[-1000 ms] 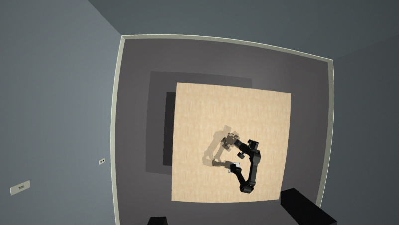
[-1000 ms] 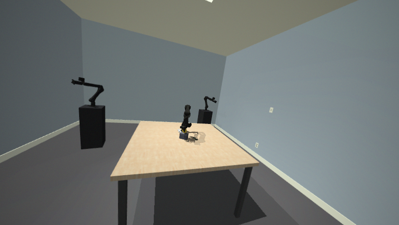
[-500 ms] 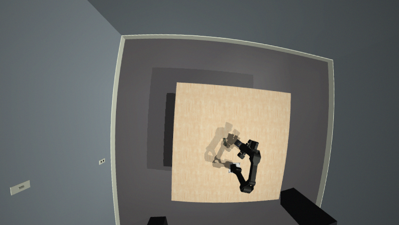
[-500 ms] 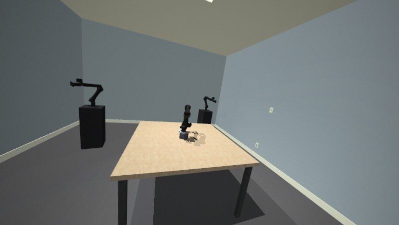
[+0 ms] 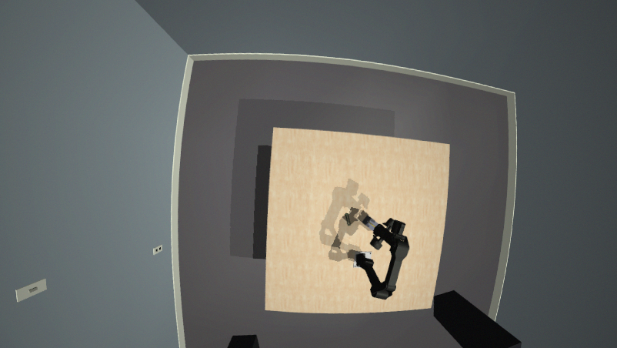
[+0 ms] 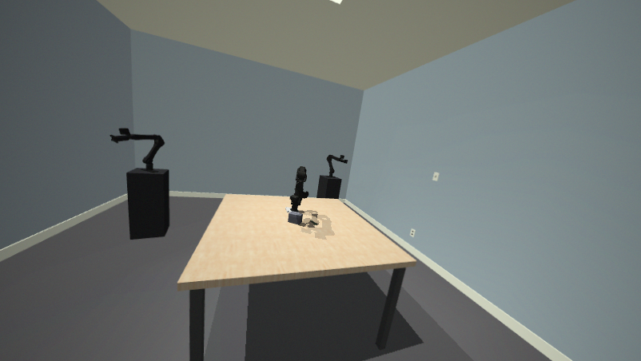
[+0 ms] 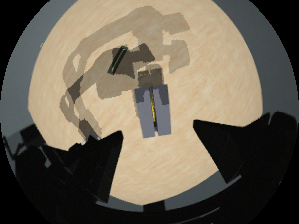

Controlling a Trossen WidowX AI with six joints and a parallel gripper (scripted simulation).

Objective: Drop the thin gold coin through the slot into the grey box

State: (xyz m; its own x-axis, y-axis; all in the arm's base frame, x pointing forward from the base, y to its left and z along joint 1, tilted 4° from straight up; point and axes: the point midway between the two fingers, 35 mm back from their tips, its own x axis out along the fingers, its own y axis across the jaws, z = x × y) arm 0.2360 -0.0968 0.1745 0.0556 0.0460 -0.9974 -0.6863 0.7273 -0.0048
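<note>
Black gripper (image 7: 157,150) spread wide—poised above grey box (image 7: 152,112).

We see a light wooden table (image 6: 268,251) on dark legs, carrying directly on its top the grey box (image 7: 152,112), the dark-green holder (image 7: 118,60) just beyond it, and the black arm's base (image 5: 361,259).
</note>
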